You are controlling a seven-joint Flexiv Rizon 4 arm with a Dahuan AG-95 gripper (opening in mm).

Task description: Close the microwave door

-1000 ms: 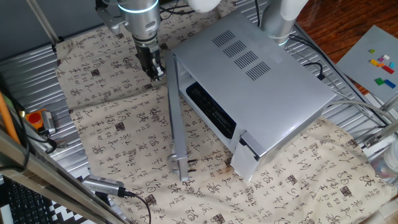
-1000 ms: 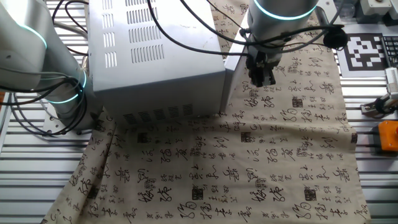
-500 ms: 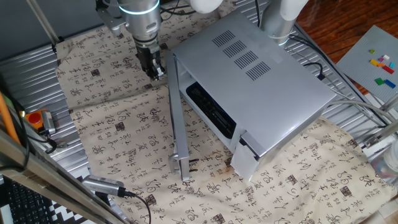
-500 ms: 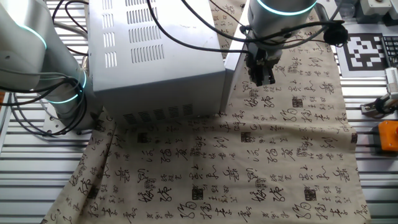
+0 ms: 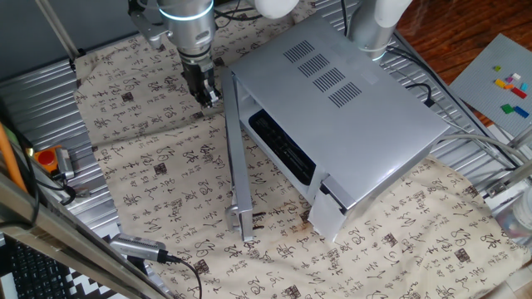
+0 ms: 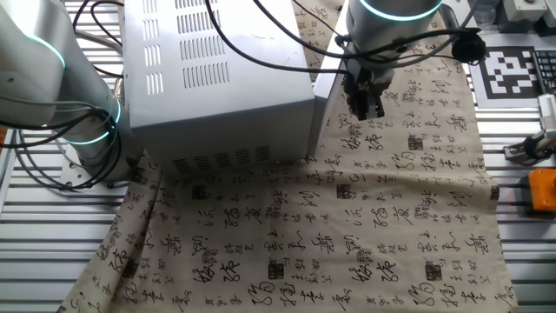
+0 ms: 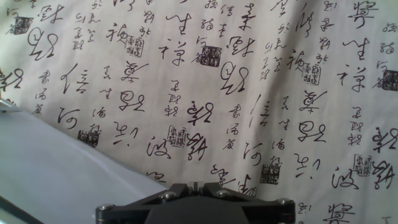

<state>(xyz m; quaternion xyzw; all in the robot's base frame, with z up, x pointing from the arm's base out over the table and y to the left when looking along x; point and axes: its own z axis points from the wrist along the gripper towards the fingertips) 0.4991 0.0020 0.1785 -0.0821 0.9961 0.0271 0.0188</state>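
Observation:
The microwave is a silver-grey box with vent slots on top, and it also shows in the other fixed view. The microwave door stands partly open, seen edge-on, with its handle end near the front of the cloth. The dark cavity is exposed. My gripper hangs shut and empty just left of the door's hinge end, on its outer side, well above the cloth. It also shows in the other fixed view. In the hand view the door's grey face fills the lower left, close to my fingertips.
A cloth printed with characters covers the table. A second arm with cables stands behind the microwave. An orange item lies at the left edge. Coloured bricks lie on a grey sheet at the far right.

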